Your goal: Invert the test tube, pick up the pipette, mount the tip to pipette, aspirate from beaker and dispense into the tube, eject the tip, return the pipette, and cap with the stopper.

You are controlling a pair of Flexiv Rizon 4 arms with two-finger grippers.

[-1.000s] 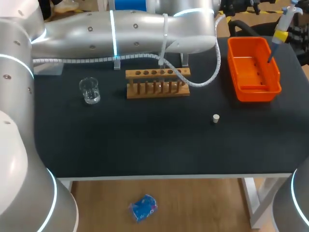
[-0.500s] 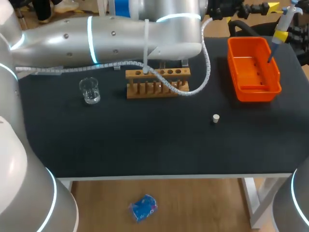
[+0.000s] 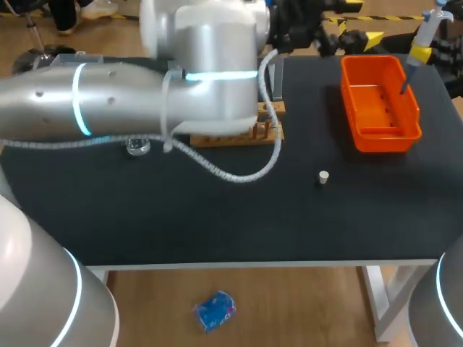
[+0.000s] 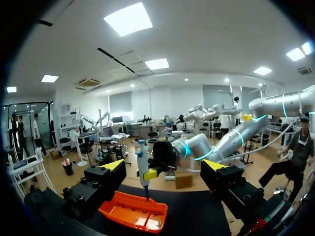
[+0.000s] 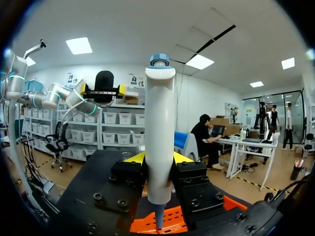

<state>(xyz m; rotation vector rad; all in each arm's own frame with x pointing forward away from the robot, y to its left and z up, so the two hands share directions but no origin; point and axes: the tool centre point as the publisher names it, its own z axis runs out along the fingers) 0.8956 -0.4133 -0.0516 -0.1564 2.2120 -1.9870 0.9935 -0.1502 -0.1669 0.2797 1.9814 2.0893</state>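
Pipette above orange tray; stopper apart

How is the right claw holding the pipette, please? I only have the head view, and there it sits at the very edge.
Observer: In the right wrist view, both fingers of the right claw press on the pipette from two sides, and it stands upright between them.
Operator: Thank you. Is the left claw carrying anything? The arm hides most of it from me.
Observer: No. In the left wrist view the left claw is open, with nothing between its fingers.
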